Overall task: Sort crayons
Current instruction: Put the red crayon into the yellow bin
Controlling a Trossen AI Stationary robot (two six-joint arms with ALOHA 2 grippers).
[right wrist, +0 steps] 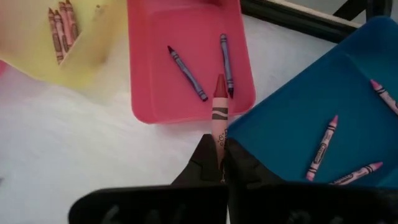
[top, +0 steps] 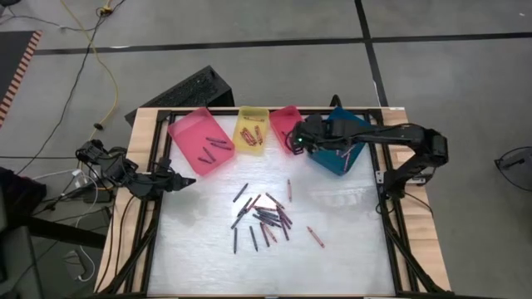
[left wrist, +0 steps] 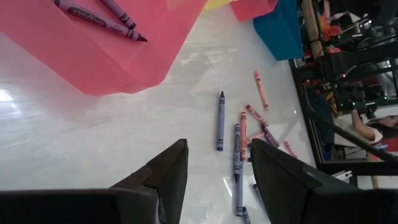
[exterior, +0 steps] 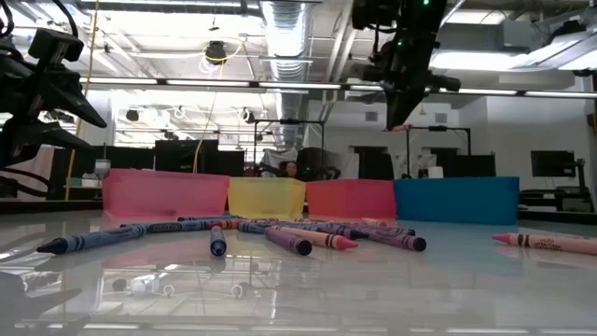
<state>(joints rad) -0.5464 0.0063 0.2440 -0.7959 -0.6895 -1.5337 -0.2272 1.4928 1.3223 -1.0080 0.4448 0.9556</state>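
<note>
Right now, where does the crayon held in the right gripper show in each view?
High view: hidden under the right gripper, between the red tray and the blue tray.
Low view: a small stick at the gripper's tip, above the red tray.
Left wrist view: not in it.
Right wrist view: the held crayon, centre, over the red tray's edge.
Shared landmark: the blue tray.

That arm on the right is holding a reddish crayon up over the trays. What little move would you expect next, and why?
Probably a short shift toward the yellow tray, then a release. The right gripper is shut on a reddish crayon above the red tray, which holds blue crayons; the reddish ones lie in the yellow tray.
</note>
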